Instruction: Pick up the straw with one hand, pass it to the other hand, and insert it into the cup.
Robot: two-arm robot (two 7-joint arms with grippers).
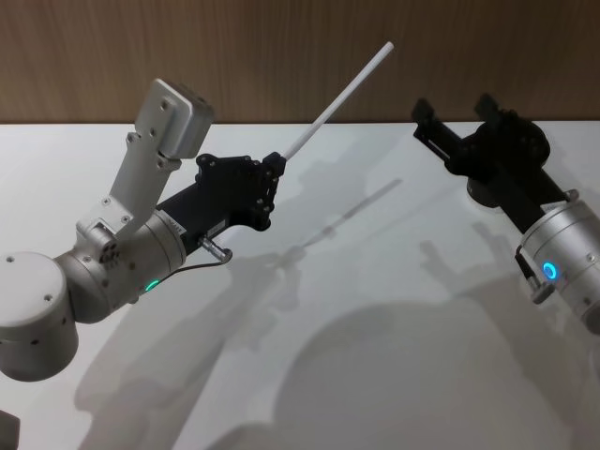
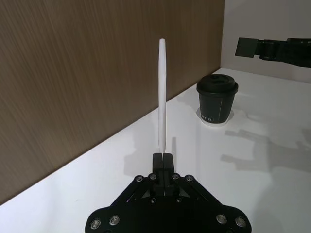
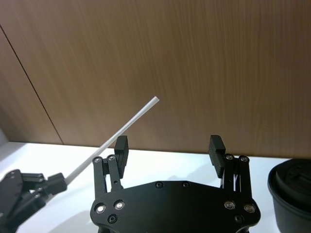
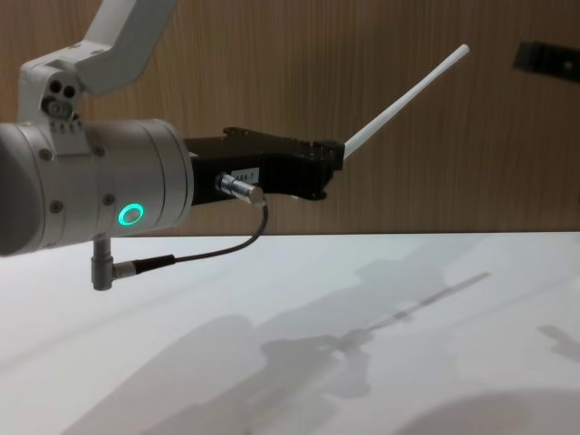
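Observation:
The straw (image 1: 336,101) is a thin white tube slanting up and to the right above the table. My left gripper (image 1: 275,170) is shut on its lower end, and the left wrist view shows the straw (image 2: 162,92) rising straight from the closed fingertips (image 2: 163,160). My right gripper (image 1: 454,106) hangs open at the right, a short way beyond the straw's free tip, with nothing between its fingers (image 3: 216,148). From the right wrist, the straw (image 3: 136,117) passes behind that gripper's left finger. The cup (image 2: 217,99), dark with a black lid, stands on the table near the wall.
A white table (image 1: 375,309) runs back to a brown wood-panel wall (image 1: 234,56). The cup's rim (image 3: 291,191) sits just beside the right gripper. A black cable (image 4: 227,249) loops under the left wrist.

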